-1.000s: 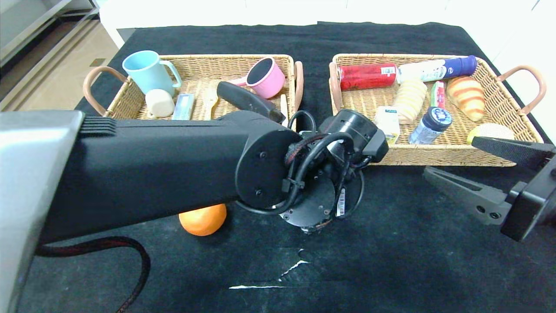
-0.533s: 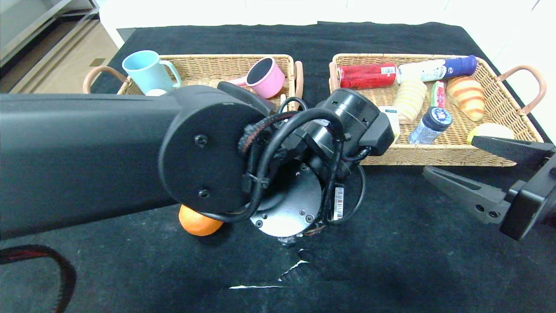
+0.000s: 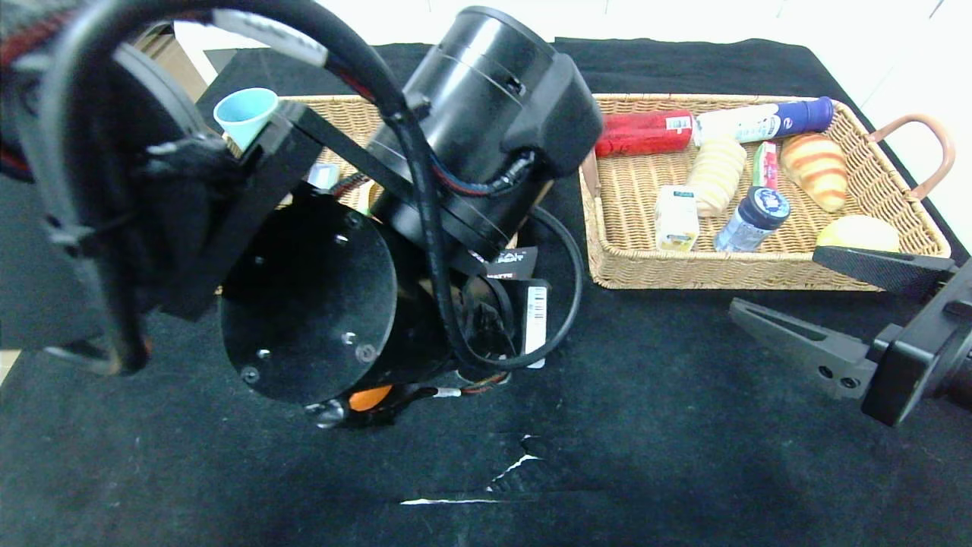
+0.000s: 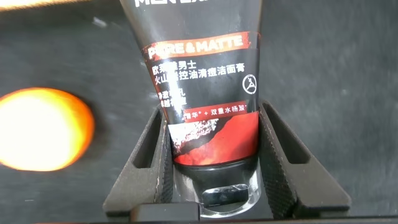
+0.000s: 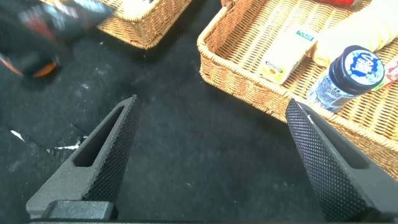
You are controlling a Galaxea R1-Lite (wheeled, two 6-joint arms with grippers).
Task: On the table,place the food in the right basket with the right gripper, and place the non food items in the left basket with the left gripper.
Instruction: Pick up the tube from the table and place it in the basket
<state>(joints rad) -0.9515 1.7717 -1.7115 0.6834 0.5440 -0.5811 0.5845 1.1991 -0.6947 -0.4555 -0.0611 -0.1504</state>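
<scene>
The black squeeze tube with a red lower band (image 4: 199, 81), filling the upper centre of the left wrist view, carries the readable print. Across the band's top edge runs "PURE&MATTE" in white capitals. Beneath it sit lines of white Chinese characters, among them 男士 and 控油清痘洁面膏, and a small white running-figure emblem to the right. A further line of small characters crosses the red part (too fine to read in full). At the very top edge, large white letters are cut off by the frame and cannot be made out.
</scene>
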